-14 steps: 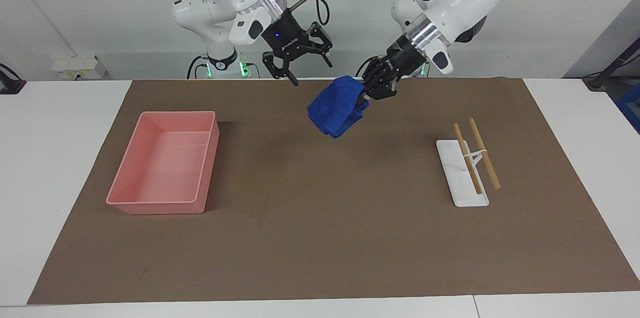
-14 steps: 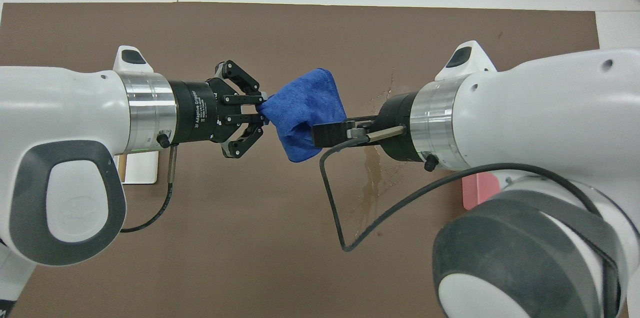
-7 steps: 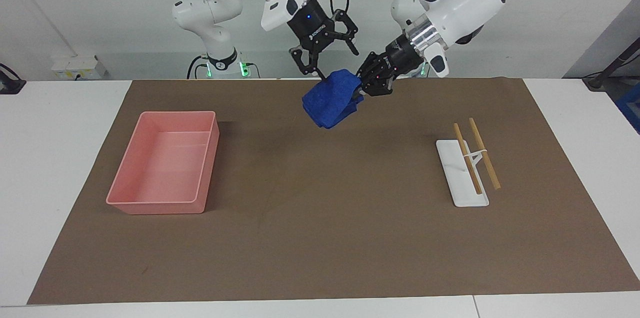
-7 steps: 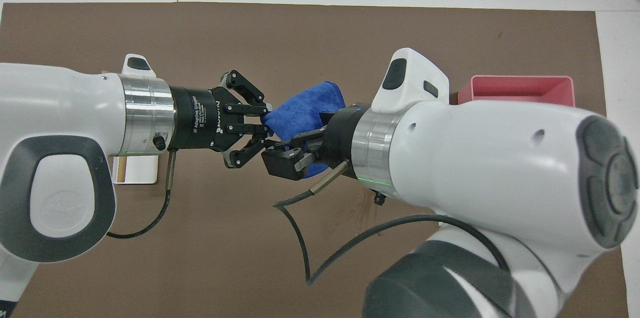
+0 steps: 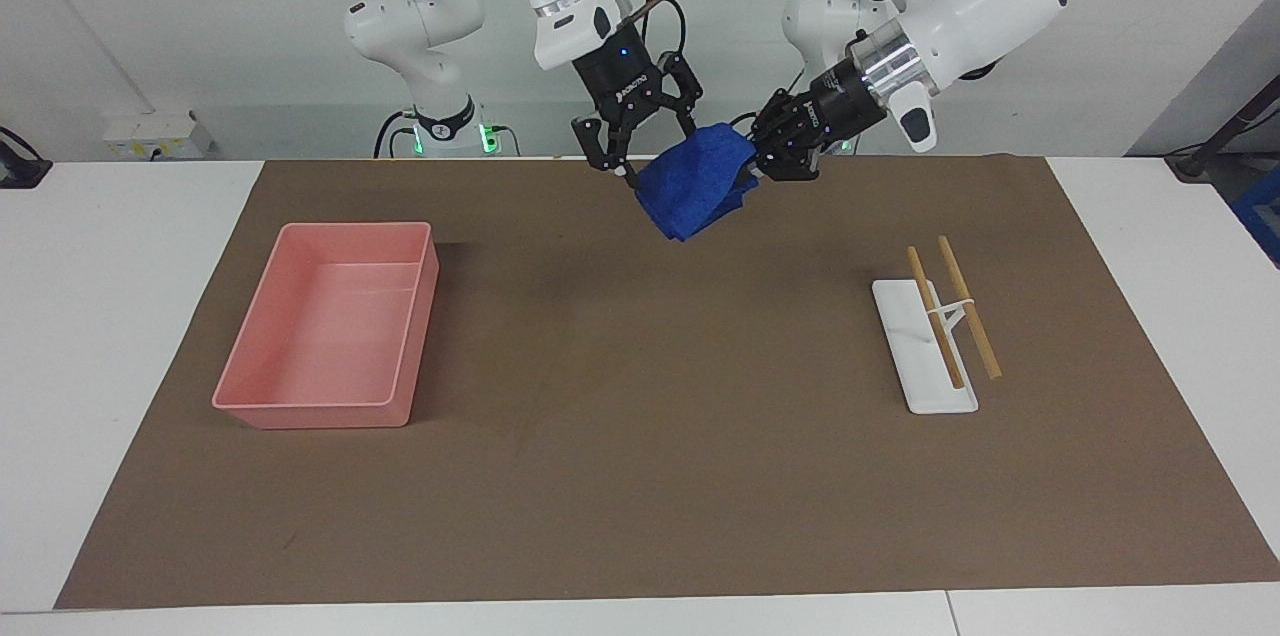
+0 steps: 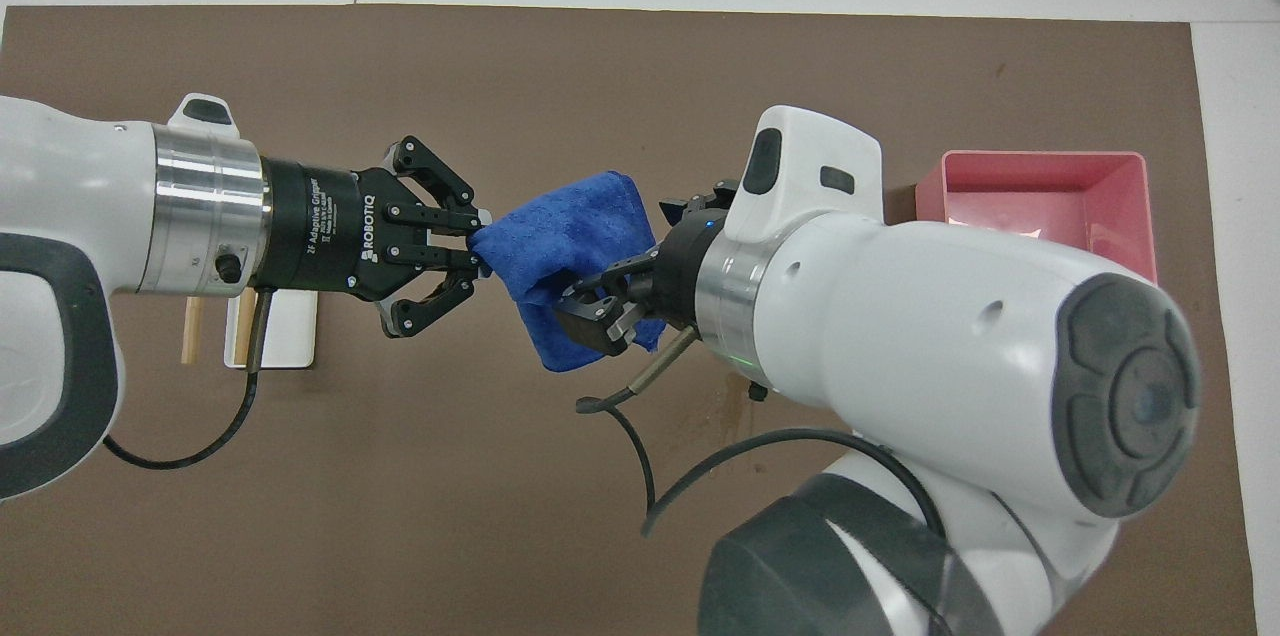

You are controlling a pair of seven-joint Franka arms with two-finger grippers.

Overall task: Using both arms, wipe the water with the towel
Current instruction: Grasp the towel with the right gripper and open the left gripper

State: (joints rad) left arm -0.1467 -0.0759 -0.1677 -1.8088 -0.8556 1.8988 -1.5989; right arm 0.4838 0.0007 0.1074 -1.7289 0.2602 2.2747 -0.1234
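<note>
Left claw (image 5: 757,164) (image 6: 478,243) is pinched tight on one corner of the towel (image 5: 697,178) (image 6: 570,261), which hangs in the air above the brown mat (image 5: 640,476) near the robots' edge of the worktop (image 5: 110,316). Right claw (image 5: 650,146) (image 6: 625,291) is at the towel's other side with its fingers spread wide about the cloth, not closed on it; whether they touch it I cannot tell. A wet patch (image 6: 725,406) darkens the mat under the right arm in the overhead view. Farther from the robots, a pink tray (image 5: 330,326) (image 6: 1045,206) sits toward the right arm's end. Toward the left arm's end a white stand (image 5: 922,348) carries two wooden bars.
</note>
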